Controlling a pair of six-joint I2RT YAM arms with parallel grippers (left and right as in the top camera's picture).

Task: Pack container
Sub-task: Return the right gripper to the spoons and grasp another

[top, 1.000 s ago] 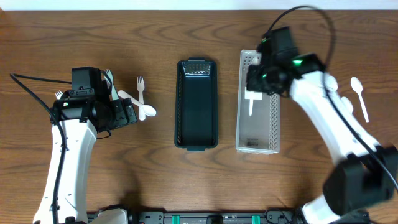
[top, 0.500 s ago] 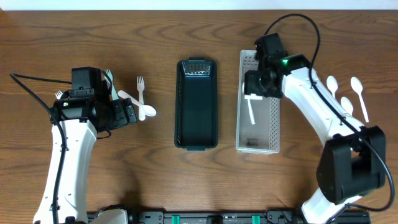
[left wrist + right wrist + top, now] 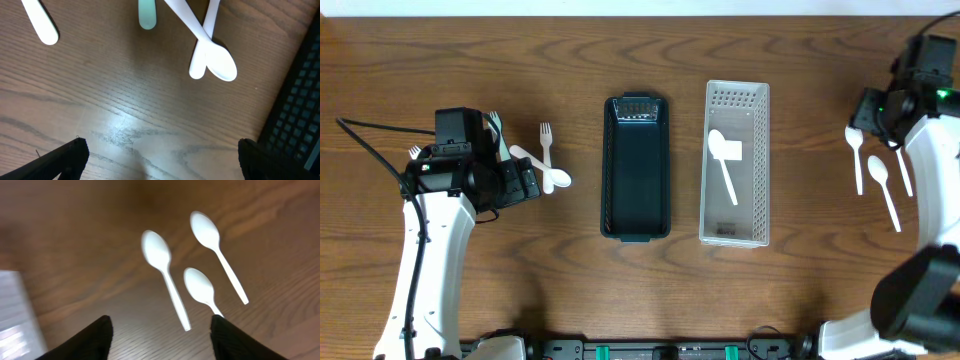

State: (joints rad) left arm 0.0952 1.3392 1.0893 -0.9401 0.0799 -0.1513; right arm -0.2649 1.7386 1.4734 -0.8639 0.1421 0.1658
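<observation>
Right tool (image 3: 160, 325) spread wide, empty, over three glossy white plastic spoons (image 3: 156, 250) on grained wood (image 3: 70, 235).

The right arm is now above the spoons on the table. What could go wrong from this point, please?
1. The three spoons lie close together, so the open right gripper might catch two at once or push one away.
2. On the left, a white spoon and another white handle cross each other. If the left gripper lifts one, it could drag the other.
</observation>
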